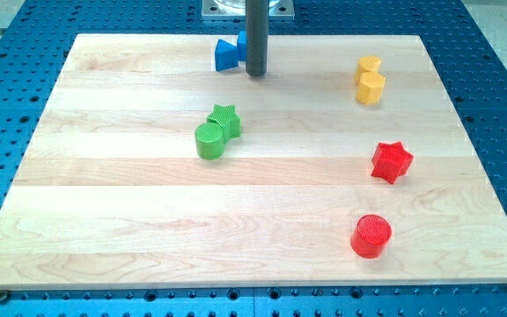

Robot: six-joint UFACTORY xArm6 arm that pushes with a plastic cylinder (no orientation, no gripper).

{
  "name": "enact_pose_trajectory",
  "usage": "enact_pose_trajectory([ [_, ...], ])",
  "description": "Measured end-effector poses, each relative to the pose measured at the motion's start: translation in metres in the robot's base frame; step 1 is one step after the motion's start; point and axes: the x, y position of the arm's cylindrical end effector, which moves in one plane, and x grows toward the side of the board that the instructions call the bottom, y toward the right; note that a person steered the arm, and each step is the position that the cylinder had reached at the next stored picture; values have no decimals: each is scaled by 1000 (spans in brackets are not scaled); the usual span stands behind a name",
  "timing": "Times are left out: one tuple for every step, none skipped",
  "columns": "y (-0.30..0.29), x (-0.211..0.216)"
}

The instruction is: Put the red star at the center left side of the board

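Observation:
The red star lies at the view's right, about mid-height on the wooden board. My tip rests near the view's top centre, far up and left of the red star. Two blue blocks sit just left of the rod, one partly hidden by it.
A green star and a green cylinder touch each other left of centre. Two yellow blocks sit together at the top right. A red cylinder lies at the bottom right, below the red star.

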Motion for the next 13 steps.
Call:
enact_pose_trajectory([
  [0,-1],
  [0,-1],
  [0,-7],
  [25,-31],
  [78,-44],
  [166,-40],
  [259,15],
  [284,122],
  [249,180],
  [210,180],
  [204,198],
  [118,201],
  [20,203],
])
